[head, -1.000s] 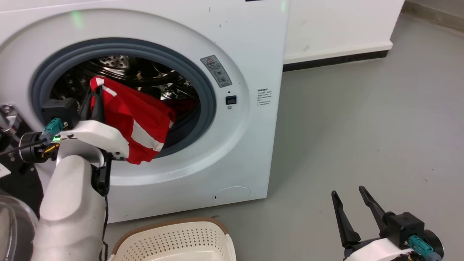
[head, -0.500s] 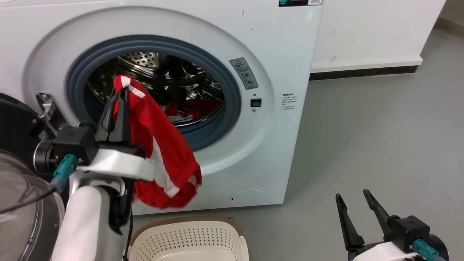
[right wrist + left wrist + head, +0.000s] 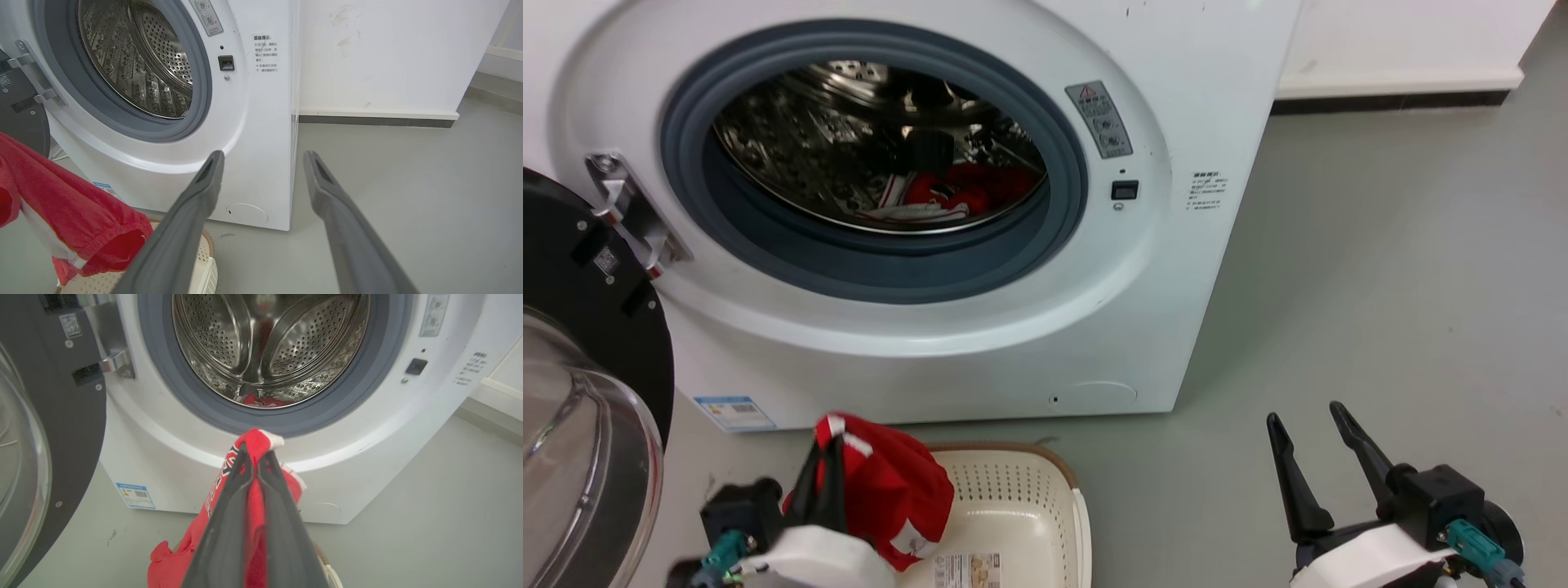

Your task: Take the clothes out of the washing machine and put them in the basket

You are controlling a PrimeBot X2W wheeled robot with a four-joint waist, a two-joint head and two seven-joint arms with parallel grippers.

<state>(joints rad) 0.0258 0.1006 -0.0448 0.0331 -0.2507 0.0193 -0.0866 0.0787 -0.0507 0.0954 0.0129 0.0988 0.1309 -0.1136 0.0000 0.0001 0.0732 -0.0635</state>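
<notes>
Since the red garment (image 3: pixel 890 490) is soft, light and limp, it is best taken at a bunched fold or the white-trimmed hem. It is pinched between the closed fingers of the left gripper (image 3: pixel 254 453), which is held low and angled up toward the washing machine (image 3: pixel 1217 82), with the cloth hung over the basket (image 3: pixel 1029 498). More red clothes (image 3: pixel 964 184) lie in the drum. The right gripper (image 3: pixel 1305 415) is held spread, empty.

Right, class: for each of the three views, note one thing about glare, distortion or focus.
Head view: bright glints on the steel drum, pale glare on the glass door. Left wrist view: wide-angle bowing of the washing machine front; left gripper soft, close up. Right wrist view: right gripper looms large, soft-edged.
</notes>
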